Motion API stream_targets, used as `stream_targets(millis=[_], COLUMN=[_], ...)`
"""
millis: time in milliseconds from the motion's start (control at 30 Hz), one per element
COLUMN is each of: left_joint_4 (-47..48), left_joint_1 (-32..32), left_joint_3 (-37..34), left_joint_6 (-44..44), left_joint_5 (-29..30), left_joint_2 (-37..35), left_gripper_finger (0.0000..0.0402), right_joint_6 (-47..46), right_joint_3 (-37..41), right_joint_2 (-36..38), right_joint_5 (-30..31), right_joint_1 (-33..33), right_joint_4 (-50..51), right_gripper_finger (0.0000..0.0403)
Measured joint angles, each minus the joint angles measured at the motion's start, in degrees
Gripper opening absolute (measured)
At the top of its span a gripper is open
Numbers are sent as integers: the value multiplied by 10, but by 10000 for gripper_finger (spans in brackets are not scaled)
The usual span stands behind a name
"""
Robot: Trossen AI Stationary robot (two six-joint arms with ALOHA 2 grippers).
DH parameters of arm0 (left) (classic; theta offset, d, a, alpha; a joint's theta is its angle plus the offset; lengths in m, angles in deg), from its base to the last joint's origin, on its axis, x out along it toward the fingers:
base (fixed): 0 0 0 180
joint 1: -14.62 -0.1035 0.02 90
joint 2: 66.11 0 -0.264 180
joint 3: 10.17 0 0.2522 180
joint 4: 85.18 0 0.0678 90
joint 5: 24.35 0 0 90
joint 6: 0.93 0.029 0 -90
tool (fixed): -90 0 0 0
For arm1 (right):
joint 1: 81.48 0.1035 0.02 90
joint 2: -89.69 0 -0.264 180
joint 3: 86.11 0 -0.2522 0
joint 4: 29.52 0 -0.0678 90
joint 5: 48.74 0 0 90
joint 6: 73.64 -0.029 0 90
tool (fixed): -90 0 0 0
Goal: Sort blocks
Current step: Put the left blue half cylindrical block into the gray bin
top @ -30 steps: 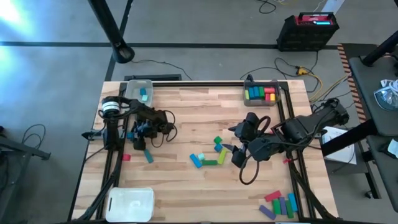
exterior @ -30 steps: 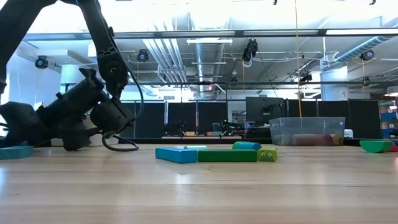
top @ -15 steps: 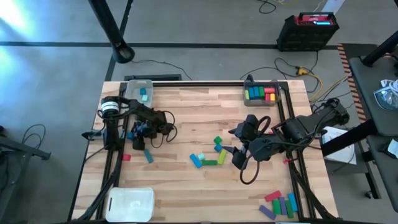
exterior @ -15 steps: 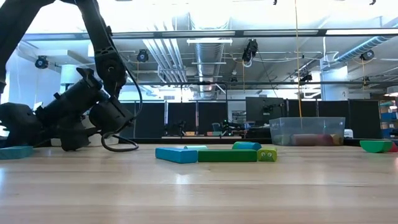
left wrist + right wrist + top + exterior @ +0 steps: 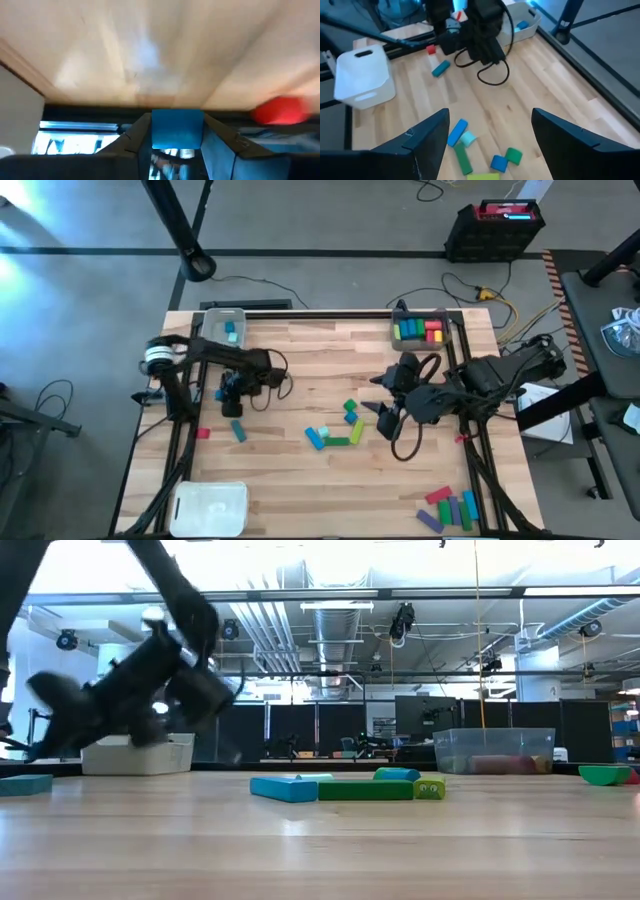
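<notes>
Several small blocks lie loose mid-table: a blue bar (image 5: 316,439), a green bar (image 5: 337,441), a green cube (image 5: 350,406) and a blue cube (image 5: 352,418). A teal bar (image 5: 239,431) and a red cube (image 5: 203,433) lie toward the left. My left gripper (image 5: 231,402) hovers just beyond the teal bar, shut on a blue block (image 5: 177,129). My right gripper (image 5: 490,114) stands open to the right of the middle cluster, with nothing between its fingers. My left gripper pinches the blue block between its two fingers, one on each of two opposite sides (image 5: 156,131). The block's end face shows between the fingertips. The block is held off the table.
A clear tray (image 5: 213,323) with a teal block stands at the far left, and another tray (image 5: 420,342) with coloured blocks at the far right. A white tray (image 5: 210,505) sits near left. More blocks (image 5: 450,508) lie near right. Cables loop from both wrists.
My left gripper has risen off the table and gone a little toward the far edge, which uncovers the far-left tray in the low view. My right gripper has shifted slightly toward the far edge. The loose blocks have stayed in place.
</notes>
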State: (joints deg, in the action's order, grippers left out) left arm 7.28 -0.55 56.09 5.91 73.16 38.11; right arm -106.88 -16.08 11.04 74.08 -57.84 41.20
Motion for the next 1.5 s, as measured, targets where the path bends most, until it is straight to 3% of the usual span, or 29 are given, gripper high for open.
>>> stream_targets(millis=[133, 300, 500, 667, 833, 1167, 1500], left_joint_4=[6, -34, -83, -86, -82, -78, -77], left_joint_1=[5, -16, -163, -306, -393, -469, -506], left_joint_3=[50, 108, 160, 182, 208, 242, 286], left_joint_6=[-14, -21, -84, -125, -125, -120, -122], left_joint_5=[-45, -16, 16, 25, 25, 19, -11], left_joint_2=[-81, -179, -210, -161, -85, 52, 88], left_gripper_finger=[114, 114, 114, 114, 114, 114, 120], right_joint_6=[14, 42, 77, 104, 114, 117, 118], right_joint_3=[0, 0, 0, 0, 0, 0, 0], right_joint_2=[17, 36, 50, 51, 50, 49, 50], right_joint_5=[1, 1, 1, -13, -29, -30, -30], right_joint_1=[-17, -36, -69, -96, -113, -117, -117], right_joint_4=[0, -1, -2, -4, -4, -2, -2], right_gripper_finger=[263, 250, 240, 238, 245, 241, 236])
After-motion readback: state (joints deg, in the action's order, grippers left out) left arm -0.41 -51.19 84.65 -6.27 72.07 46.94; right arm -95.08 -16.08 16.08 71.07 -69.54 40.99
